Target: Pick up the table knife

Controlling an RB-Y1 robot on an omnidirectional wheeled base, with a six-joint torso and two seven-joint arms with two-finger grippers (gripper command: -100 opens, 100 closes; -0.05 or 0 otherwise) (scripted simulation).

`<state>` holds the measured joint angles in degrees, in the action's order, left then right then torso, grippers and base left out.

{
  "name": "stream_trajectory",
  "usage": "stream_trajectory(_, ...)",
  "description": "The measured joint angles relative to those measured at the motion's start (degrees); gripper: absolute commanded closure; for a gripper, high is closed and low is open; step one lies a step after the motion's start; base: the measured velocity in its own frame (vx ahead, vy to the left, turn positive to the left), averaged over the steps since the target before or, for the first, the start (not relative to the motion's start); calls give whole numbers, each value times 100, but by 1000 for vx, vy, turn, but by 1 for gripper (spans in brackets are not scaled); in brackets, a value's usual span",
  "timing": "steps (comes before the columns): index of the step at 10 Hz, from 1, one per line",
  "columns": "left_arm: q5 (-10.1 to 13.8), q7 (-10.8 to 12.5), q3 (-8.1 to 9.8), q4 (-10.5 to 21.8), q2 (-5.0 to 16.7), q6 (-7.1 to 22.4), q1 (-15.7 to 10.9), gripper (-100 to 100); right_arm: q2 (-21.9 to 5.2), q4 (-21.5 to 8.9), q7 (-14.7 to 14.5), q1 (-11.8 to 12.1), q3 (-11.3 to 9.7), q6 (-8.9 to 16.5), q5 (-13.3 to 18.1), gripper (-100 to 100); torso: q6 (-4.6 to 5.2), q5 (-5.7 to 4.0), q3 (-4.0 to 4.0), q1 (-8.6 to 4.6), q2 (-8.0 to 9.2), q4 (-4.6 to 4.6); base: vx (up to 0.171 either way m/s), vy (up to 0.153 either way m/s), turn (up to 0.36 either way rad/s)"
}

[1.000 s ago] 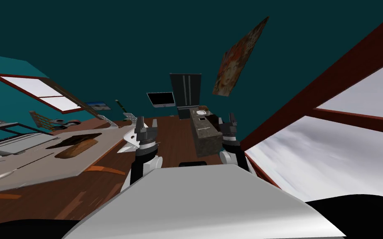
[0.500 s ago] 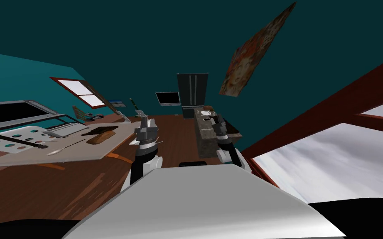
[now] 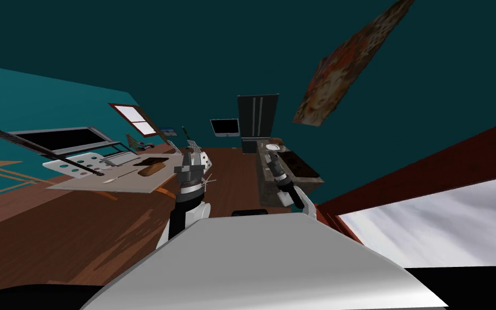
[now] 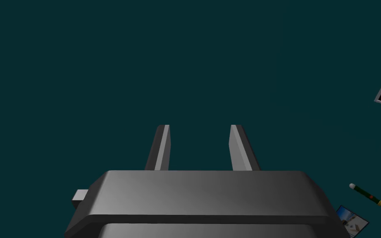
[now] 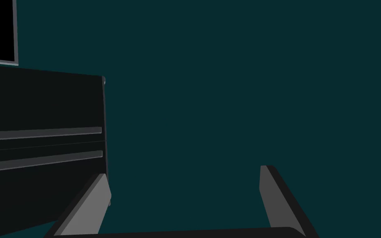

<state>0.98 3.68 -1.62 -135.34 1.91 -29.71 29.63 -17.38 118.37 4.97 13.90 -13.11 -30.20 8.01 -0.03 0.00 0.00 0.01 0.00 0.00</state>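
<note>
Teal walls (image 3: 107,48) and a brown wooden floor (image 3: 69,231) take up most of the head view. There are two windows. One is large, with a red-brown frame (image 3: 430,167), at the robot's right. One small window (image 3: 135,119) is on the far wall to the left. One reddish painting (image 3: 352,67) hangs high on the wall.

One pale tabletop (image 3: 91,183) stands ahead to the left. One long stone-grey counter (image 3: 268,183) runs ahead on the right. One tall dark fridge (image 3: 257,115) stands against the far wall, with one black screen (image 3: 224,126) just beside it.

There are two grippers, both raised before the chest and well apart from the table's things. The left gripper (image 4: 200,128) sits near the tabletop's right corner. Its two fingers (image 4: 163,146) stand a modest gap apart with nothing between them. The right gripper (image 5: 183,169) is up over the near end of the counter, its two fingers spread wide and bare.

One white chair back with round holes stands at the table's far side, and on the tabletop lie one dark flat board (image 3: 153,160) and one brown loaf-like lump (image 3: 151,170). One white dish (image 3: 272,146) rests at the counter's far end.

The one table knife (image 3: 117,176) lies flat on the grey counter at the right. Another utensil, on the tabletop, has a pale head and a thin dark handle.
</note>
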Motion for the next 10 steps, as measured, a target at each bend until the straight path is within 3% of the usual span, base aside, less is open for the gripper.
stream_trajectory(4, 0, 0, 1, 0, 0, 0, 1, 0, -601, -598, -17, -514, -453, -338, 433, -100, 7, 0, 0, 0, 0, 0, -8, 4, 186)
stream_trajectory(6, 0, 0, 1, 0, 0, 0, 1, 0, -861, -834, -13, -818, -682, -357, 644, -100, 6, 0, 0, 1, 0, 0, -8, 8, 211)
stream_trajectory(10, 0, 0, 1, 0, 0, 0, 1, 0, -1444, -1468, -18, -1356, -1081, -731, 1038, -100, 9, 0, 0, 0, 1, 0, -7, 6, 196)
